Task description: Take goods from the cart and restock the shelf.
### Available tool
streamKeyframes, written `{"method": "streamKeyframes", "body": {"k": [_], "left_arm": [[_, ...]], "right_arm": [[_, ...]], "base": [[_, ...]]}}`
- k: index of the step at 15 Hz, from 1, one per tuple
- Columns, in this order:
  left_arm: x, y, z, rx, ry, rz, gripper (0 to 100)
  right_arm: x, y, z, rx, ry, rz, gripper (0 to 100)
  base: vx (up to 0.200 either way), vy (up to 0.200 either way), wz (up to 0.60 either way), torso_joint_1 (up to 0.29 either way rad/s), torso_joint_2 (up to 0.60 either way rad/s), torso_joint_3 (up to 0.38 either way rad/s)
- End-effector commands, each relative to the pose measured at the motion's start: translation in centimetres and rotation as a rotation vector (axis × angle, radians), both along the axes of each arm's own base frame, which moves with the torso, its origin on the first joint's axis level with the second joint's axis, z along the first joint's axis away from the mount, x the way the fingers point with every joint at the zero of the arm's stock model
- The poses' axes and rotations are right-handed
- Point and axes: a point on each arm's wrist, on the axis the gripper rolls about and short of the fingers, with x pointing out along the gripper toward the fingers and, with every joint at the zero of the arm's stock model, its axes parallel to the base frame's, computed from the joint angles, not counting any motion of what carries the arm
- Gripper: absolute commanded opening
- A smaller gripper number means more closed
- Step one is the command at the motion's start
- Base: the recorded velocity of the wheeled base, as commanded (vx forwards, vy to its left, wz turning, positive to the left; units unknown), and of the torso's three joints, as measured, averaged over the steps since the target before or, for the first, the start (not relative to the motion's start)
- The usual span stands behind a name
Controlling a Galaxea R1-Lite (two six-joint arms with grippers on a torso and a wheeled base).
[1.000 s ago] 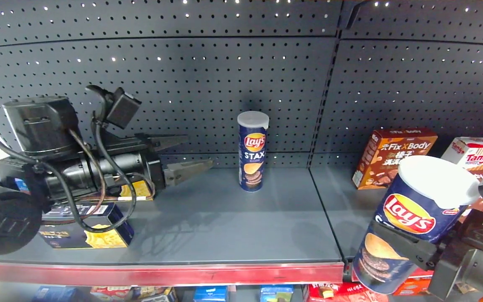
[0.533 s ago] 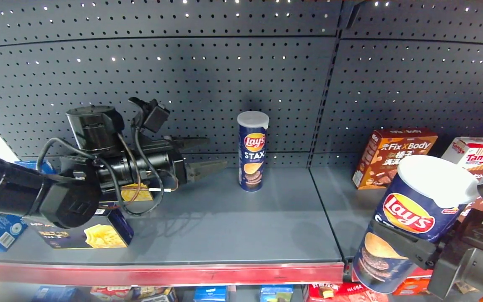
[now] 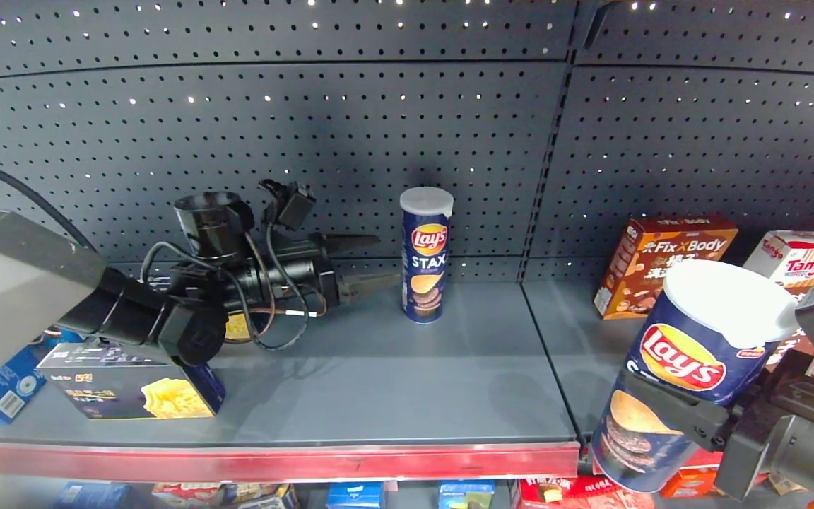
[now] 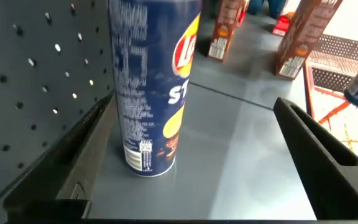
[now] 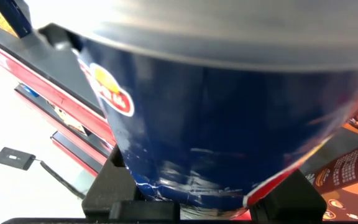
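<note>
Had the left hand (image 3: pixel 387 259) spread just beside the upright can (image 3: pixel 426 254) at the shelf's (image 3: pixel 379 382) back — probably needed a level, centred close. Held another can (image 3: pixel 704 339) pinched in the right hand (image 3: pixel 665 416).

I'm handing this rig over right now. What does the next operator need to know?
Left gripper: open, low over the shelf, with the standing chips can just ahead of its fingertips.
Right gripper: shut on the held chips can, tilted, in front of the shelf's right bay.
Done: one can stands upright at the back of the shelf.
Left: set the held can on the shelf.
</note>
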Motion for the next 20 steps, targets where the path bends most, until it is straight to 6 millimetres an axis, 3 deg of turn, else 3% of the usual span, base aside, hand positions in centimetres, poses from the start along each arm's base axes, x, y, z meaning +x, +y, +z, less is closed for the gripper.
{"method": "streamKeyframes", "body": {"k": [1, 7, 14, 20], "left_arm": [[1.0, -0.2, -1.6, 0.005, 0.028, -0.027, 100], [3.3, -0.6, -1.2, -0.015, -0.001, -0.041, 100], [5.4, -0.4, -2.5, -0.019, -0.004, -0.034, 100], [7.6, -2.8, -1.3, -0.023, 0.005, -0.073, 100]], "right_arm": [[0.0, 0.0, 0.0, -0.002, 0.001, -0.001, 0], [0.1, 0.1, -0.1, -0.004, 0.004, -0.001, 0], [0.2, -0.1, -0.1, -0.005, 0.005, -0.010, 0], [0.3, -0.3, -0.1, -0.003, 0.003, -0.025, 0]], "base": [[0.000, 0.000, 0.00, 0.000, 0.00, 0.000], [0.000, 0.000, 0.00, 0.000, 0.00, 0.000], [0.000, 0.000, 0.00, 0.000, 0.00, 0.000], [0.000, 0.000, 0.00, 0.000, 0.00, 0.000]]}}
